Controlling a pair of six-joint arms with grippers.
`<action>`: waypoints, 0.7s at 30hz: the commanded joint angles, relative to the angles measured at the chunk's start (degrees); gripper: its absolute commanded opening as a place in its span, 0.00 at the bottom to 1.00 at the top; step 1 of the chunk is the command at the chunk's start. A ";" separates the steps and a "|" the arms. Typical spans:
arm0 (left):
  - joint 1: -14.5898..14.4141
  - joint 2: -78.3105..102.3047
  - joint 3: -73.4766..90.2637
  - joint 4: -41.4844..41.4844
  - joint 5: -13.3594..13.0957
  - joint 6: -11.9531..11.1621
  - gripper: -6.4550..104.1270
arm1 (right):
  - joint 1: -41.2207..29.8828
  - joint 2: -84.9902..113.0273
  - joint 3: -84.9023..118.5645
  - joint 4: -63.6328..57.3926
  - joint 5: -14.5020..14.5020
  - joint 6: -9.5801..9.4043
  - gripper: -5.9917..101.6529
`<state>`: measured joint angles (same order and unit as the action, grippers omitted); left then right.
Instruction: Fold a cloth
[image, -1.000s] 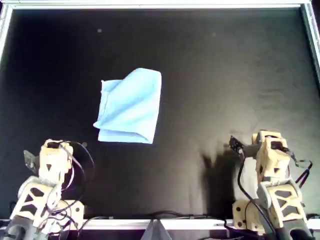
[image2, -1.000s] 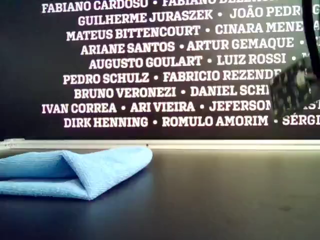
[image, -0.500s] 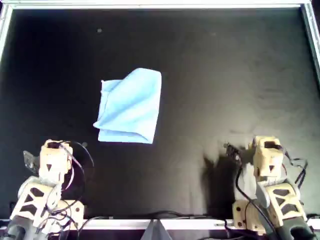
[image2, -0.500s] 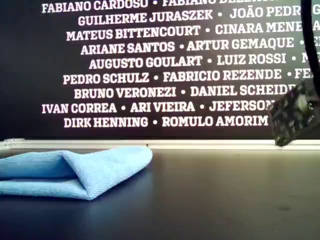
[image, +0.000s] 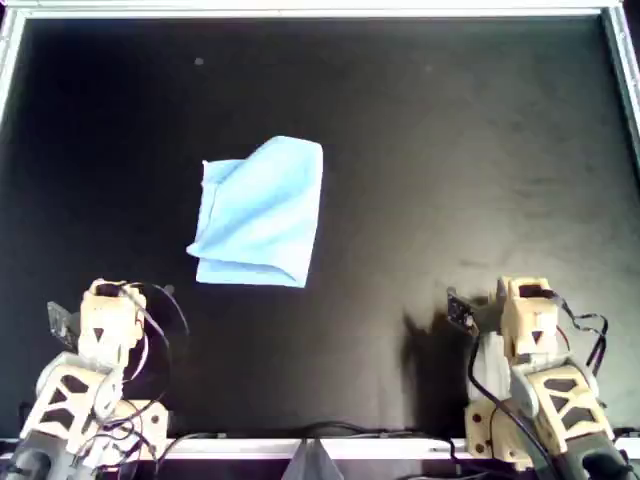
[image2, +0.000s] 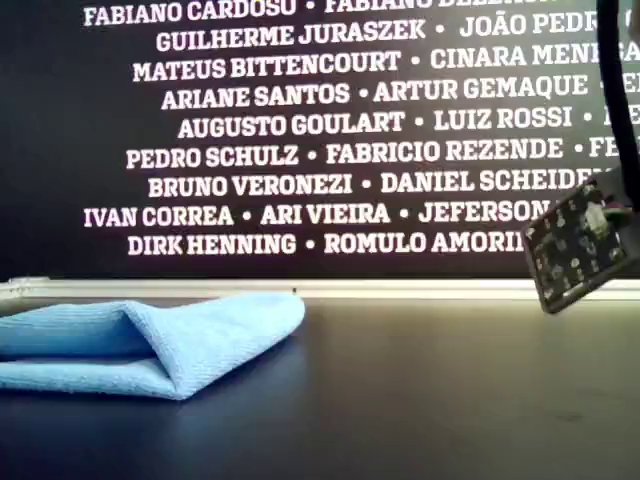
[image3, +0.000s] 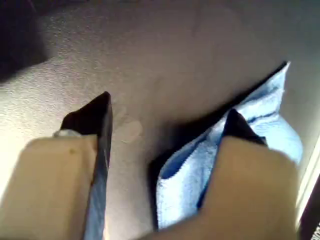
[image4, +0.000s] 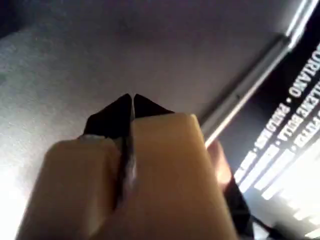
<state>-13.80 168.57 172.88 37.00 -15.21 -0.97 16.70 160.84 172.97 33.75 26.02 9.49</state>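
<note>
The light-blue cloth (image: 260, 212) lies folded over on the black table, left of centre in the overhead view, with a loose layer sticking out at its near edge. It also lies at the exterior view's left (image2: 150, 340). My first gripper (image3: 167, 110) is open and empty, and the cloth (image3: 200, 165) lies just beyond its jaws. My first arm (image: 100, 322) sits at the overhead view's lower left, near the cloth. My second gripper (image4: 132, 100) is shut and empty over bare table. My second arm (image: 530, 322) sits at the lower right, far from the cloth.
A metal rim (image: 320, 10) frames the black table (image: 450, 150). A dark wall with white names (image2: 320, 130) stands behind the far edge. A small circuit board (image2: 578, 248) on my second arm hangs at the exterior view's right. Cables trail at the near edge (image: 330, 432).
My second arm has drawn back toward the near edge in the overhead view, and its circuit board has swung down and left in the exterior view. The cloth and my first arm have not moved.
</note>
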 joint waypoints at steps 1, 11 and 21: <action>1.23 0.00 -0.70 0.18 0.18 -0.26 0.77 | -0.18 -0.09 0.88 0.09 0.35 -0.18 0.04; 1.23 0.00 -0.70 0.18 0.18 -0.35 0.77 | 0.09 -0.09 0.88 0.09 -0.18 -0.18 0.04; 4.22 7.56 -0.70 0.18 0.18 -0.35 0.77 | -7.29 9.49 0.88 0.79 -0.44 -0.09 0.04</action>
<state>-12.30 172.79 172.88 37.00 -15.21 -0.97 11.16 167.26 172.97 34.28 25.84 9.49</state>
